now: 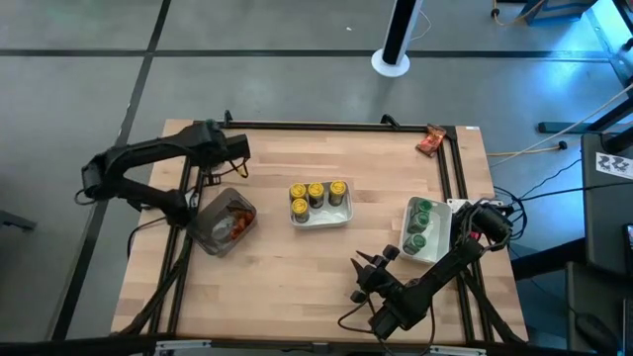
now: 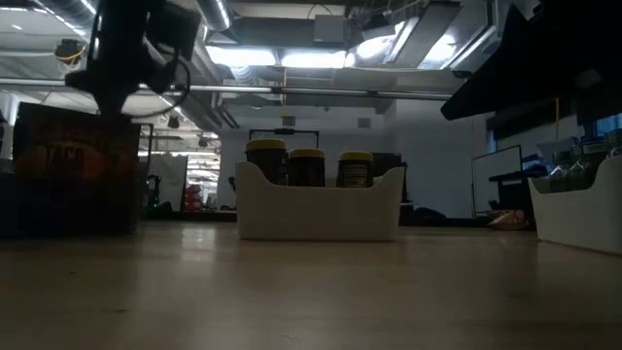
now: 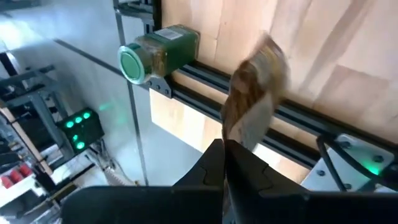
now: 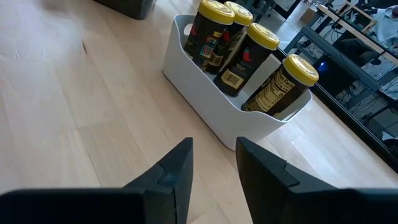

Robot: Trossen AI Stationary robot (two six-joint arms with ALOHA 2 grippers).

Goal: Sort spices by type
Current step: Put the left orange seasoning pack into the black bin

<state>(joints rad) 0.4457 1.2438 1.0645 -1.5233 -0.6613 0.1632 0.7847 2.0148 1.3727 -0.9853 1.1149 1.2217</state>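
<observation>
Left hand (image 3: 225,149) clenched on a packet (image 3: 252,99) at the desk's (image 1: 297,267) 10 o'clock corner — grip only pinches one edge, so a swing could shed it. Right hand (image 4: 213,163) empty, parted, at 5 o'clock.

"TACO" on packet in bin (image 2: 73,175)

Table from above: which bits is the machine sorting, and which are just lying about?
Being sorted: yellow-lidded small jars; green-lidded small jars; flat red-orange packets.
Just there: white rectangular trays; clear grey plastic bin; white floor stand.
</observation>
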